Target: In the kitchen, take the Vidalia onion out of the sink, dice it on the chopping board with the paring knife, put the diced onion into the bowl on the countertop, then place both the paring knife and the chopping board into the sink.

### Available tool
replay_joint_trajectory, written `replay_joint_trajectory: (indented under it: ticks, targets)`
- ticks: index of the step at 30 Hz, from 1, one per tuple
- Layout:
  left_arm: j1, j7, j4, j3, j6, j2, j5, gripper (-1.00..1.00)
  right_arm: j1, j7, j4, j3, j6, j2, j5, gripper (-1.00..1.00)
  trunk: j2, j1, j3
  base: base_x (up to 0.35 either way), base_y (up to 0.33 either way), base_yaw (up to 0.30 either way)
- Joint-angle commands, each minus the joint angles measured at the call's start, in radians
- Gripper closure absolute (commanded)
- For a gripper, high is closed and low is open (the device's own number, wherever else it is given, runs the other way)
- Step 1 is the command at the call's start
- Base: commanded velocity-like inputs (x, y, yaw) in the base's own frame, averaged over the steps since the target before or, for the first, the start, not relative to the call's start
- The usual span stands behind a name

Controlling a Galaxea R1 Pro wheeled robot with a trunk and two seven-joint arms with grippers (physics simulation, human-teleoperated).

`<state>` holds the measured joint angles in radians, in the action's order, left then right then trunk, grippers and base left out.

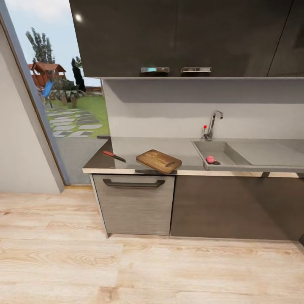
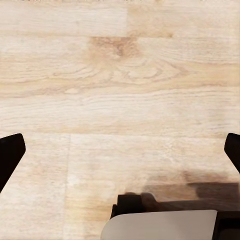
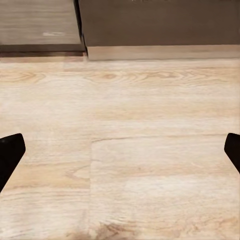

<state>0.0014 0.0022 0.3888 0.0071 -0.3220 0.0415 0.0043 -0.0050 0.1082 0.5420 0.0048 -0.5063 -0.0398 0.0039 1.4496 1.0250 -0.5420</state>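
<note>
Both grippers low over the wooden floor (image 2: 120, 100), pointing down: left gripper (image 2: 120, 150) and right gripper (image 3: 120, 150) each with dark fingertips at opposite picture edges, spread wide, holding nothing. Ahead of the right gripper, cabinet base (image 3: 155, 25). Up on the countertop (image 1: 126, 147): knife (image 1: 114, 156) at left, blade toward the chopping board (image 1: 159, 161), board lying askew at the front edge. Further right, sink (image 1: 219, 150) with onion (image 1: 210, 159) by the drain. Faucet (image 1: 213, 122) behind. Onion well above and ahead of both jaws; likely the right arm nearer. No bowl spotted.
</note>
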Motion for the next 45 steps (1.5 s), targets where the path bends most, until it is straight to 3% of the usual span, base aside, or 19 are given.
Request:
replay_joint_trajectory:
  ticks: [1, 20, 23, 32, 45]
  targets:
    - [0.0, 0.0, 0.001, 0.0, -0.002, 0.0, 0.0, -1.0, 0.0, 0.004, 0.0, 0.001, -0.003, 0.0, 0.001, -1.0, 0.0, 0.0, -0.001, 0.002, 0.0, 0.0]
    - [0.0, 0.0, 0.005, 0.001, -0.002, -0.001, 0.004, -1.0, -0.001, 0.005, 0.0, -0.001, -0.003, 0.0, 0.004, -1.0, 0.0, 0.0, -0.001, 0.0, 0.0, 0.0]
    - [0.0, -0.001, 0.009, 0.002, -0.002, -0.02, 0.005, -1.0, -0.001, 0.005, 0.0, -0.002, -0.003, 0.0, 0.004, -1.0, 0.0, 0.0, -0.001, -0.015, 0.0, 0.0]
    - [0.0, 0.0, 0.009, 0.002, -0.001, -0.032, 0.005, -1.0, 0.0, 0.004, 0.001, -0.002, -0.003, 0.0, 0.004, -1.0, 0.0, 0.0, -0.001, -0.008, 0.0, 0.0]
    - [0.0, 0.001, 0.008, 0.002, 0.0, -0.034, 0.005, -1.0, 0.0, 0.004, 0.001, -0.002, -0.003, 0.0, 0.004, -1.0, -0.091, -0.05, 0.04, 0.0, 0.0, 0.0]
